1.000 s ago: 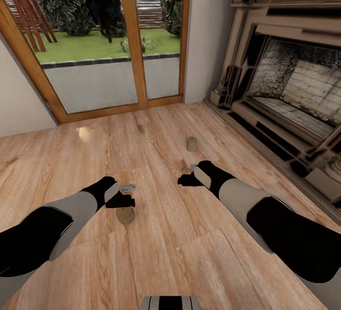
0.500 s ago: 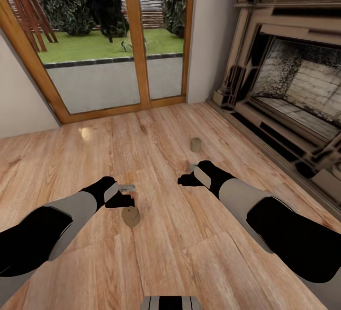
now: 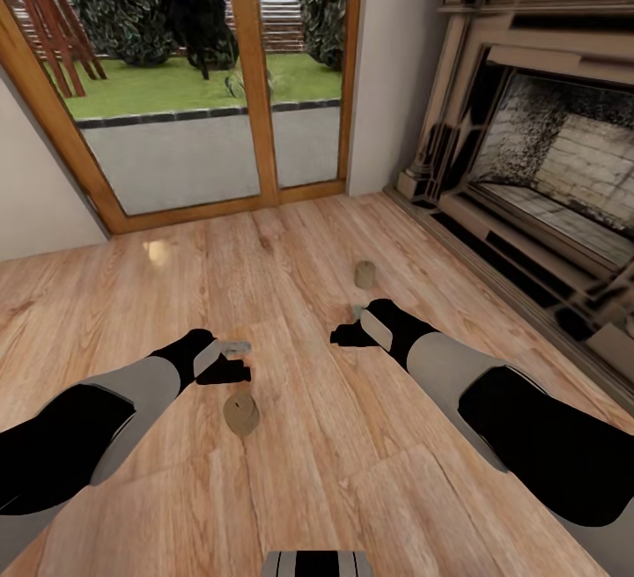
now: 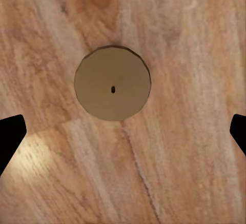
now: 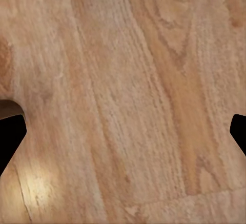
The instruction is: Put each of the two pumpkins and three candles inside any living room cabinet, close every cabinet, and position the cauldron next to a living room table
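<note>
Candles (image 3: 240,412) (image 3: 364,274), squat tan cylinders, stand on grainy wood floor (image 3: 352,471); both claws spread.

Overall: I see even, bright, soft render light in all three views.
Source: daylight comes through the glass door (image 3: 216,75) at upper left of my head view.
Glare: a small pale spot sits on the floor (image 3: 158,249) at left centre; a similar soft patch shows at lower left in each wrist view.
Shadows: faint, hardly any under the arms.
Dark area: the fireplace (image 3: 546,163) at right reads dim and grainy.
Distortion: the door frame leans at the head view's left edge.
Sharpness: my wrist views show softened wood grain.
</note>
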{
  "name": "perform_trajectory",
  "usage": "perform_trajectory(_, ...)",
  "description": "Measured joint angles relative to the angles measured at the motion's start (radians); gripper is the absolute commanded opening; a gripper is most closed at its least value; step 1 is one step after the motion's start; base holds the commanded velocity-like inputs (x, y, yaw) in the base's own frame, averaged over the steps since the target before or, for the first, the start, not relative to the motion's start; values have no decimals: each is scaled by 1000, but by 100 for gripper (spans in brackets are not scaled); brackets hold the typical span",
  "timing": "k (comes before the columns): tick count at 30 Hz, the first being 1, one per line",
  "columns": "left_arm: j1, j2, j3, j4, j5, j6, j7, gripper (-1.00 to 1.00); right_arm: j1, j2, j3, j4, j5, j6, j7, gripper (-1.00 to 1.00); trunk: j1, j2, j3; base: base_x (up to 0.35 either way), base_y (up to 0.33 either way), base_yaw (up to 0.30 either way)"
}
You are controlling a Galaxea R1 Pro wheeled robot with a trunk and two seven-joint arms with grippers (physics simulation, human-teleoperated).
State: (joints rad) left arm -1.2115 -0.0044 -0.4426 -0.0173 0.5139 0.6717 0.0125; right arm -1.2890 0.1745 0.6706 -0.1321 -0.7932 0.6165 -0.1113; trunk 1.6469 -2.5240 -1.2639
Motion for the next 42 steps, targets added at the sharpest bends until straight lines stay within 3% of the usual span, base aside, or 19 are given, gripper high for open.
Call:
perform_trajectory(10, 0, 1, 0, -2, 0, -4, 1, 100, 0, 0, 0, -9, 0, 0, 0, 100, 0, 0, 0, 7, 0, 0)
perform_trajectory(15, 0, 1, 0, 1, 0, -39, 1, 100, 0, 0, -1, -41, -3, 16, 1, 100, 0, 0, 0, 0, 0, 0)
perform_trajectory(28, 0, 7, 0, 4, -1, -57, 1, 100, 1, 0, -6, -85, -2, 40, 0, 100, 5, -3, -46, 0, 0, 0)
perform_trajectory(39, 0, 6, 0, 3, 0, -57, 1, 100, 1, -3, -11, -298, -7, 225, -1, 100, 5, -3, -46, 0, 0, 0)
perform_trajectory(42, 0, 6, 0, 3, 0, -56, 1, 100, 1, -41, -8, -339, -9, 261, 0, 100, 5, -3, -46, 0, 0, 0)
